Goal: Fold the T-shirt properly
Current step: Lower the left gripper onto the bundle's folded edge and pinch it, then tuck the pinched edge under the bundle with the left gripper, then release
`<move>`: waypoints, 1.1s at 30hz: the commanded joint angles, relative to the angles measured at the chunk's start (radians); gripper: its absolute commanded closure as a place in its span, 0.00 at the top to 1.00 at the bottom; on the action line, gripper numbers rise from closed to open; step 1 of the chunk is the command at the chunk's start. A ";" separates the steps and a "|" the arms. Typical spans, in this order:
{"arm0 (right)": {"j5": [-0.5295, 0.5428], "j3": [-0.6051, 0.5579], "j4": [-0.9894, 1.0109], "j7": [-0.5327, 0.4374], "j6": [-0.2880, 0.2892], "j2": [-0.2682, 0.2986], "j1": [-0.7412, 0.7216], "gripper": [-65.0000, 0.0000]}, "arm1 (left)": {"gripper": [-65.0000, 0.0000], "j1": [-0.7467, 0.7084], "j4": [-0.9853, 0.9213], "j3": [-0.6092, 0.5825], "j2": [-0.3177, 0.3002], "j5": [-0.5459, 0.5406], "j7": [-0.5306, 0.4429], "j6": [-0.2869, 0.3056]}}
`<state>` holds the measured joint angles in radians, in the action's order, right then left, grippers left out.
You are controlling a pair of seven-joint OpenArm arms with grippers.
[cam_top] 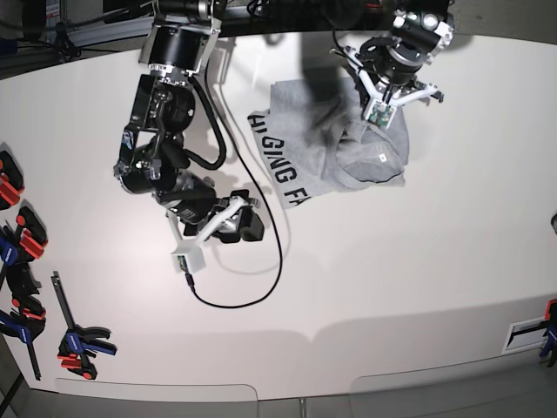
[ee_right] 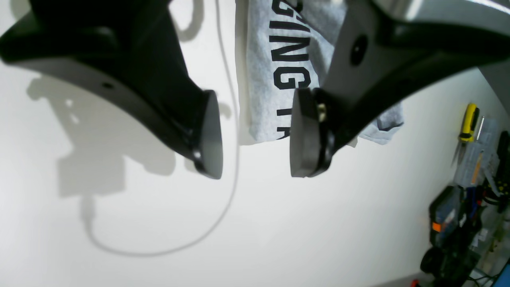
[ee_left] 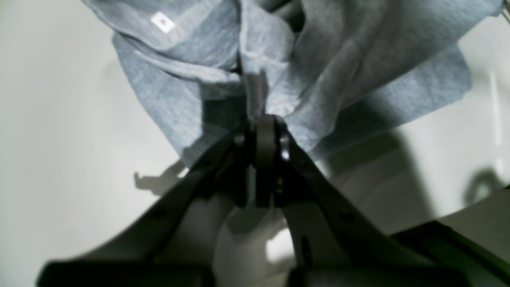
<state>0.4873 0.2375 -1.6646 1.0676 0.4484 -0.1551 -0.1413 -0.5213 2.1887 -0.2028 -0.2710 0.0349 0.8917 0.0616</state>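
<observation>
Black jaws of the left gripper (ee_left: 265, 119) fill the lower middle of the left wrist view, pinched tight on a bunched ridge of the T-shirt (ee_left: 255, 67), whose grey cloth fans away toward the top of the frame with a small white tag showing at upper left.

In the base view this gripper (cam_top: 380, 111) sits upper right, over the shirt's right half. The T-shirt (cam_top: 322, 148) lies on the white table (cam_top: 418, 287) in the upper middle of the frame, partly doubled over, its black lettering running along the lower-left edge. That edge is the shirt's long line, slanting from upper left to lower right.

The right gripper (cam_top: 233, 219) stands left of centre and below the shirt, jaws wide and holding nothing — in its wrist view the gripper (ee_right: 255, 135) frames the lettered edge (ee_right: 287, 71), which lies straight ahead toward the top of the frame, near but not touching.

So the move likely turns on this: the lettered edge faces the free right arm, while the left arm already has the far side. The right arm's own thin black cable loops down to its gripper — it could snag. Clamps (cam_top: 78, 340) at the lower left sit well apart.
</observation>
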 commanded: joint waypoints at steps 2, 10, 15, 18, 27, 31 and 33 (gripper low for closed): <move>0.021 -0.003 -0.020 -0.024 0.012 0.000 -0.022 0.40 | 0.00 -0.019 0.048 0.000 -0.001 0.011 -0.014 -0.010; 0.022 -0.003 -0.020 -0.027 0.012 0.000 -0.023 0.40 | 0.00 -0.063 0.121 0.000 -0.002 0.073 0.040 -0.009; 0.021 -0.003 -0.020 -0.027 0.012 0.000 -0.023 0.40 | 0.00 -0.063 0.121 0.000 -0.002 0.074 0.082 -0.009; 0.021 -0.003 -0.020 -0.027 0.012 0.001 -0.023 0.40 | 0.00 -0.063 0.121 0.000 -0.002 0.090 0.103 -0.009; 0.021 -0.003 -0.020 -0.027 0.012 0.005 -0.023 0.40 | 0.00 -0.066 0.121 0.000 -0.002 0.200 0.134 -0.010; 0.018 -0.003 -0.020 -0.028 0.012 0.005 -0.023 0.40 | 0.00 -0.087 0.121 0.000 -0.002 0.200 0.134 -0.010; 0.018 -0.003 -0.020 -0.028 0.012 0.005 -0.023 0.40 | 0.00 -0.097 0.121 0.000 -0.002 0.200 0.135 -0.010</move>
<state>0.4870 0.2375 -1.6646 1.0641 0.4484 -0.1493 -0.1413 -0.6128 2.2890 -0.2028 -0.2710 0.2256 1.0348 0.0597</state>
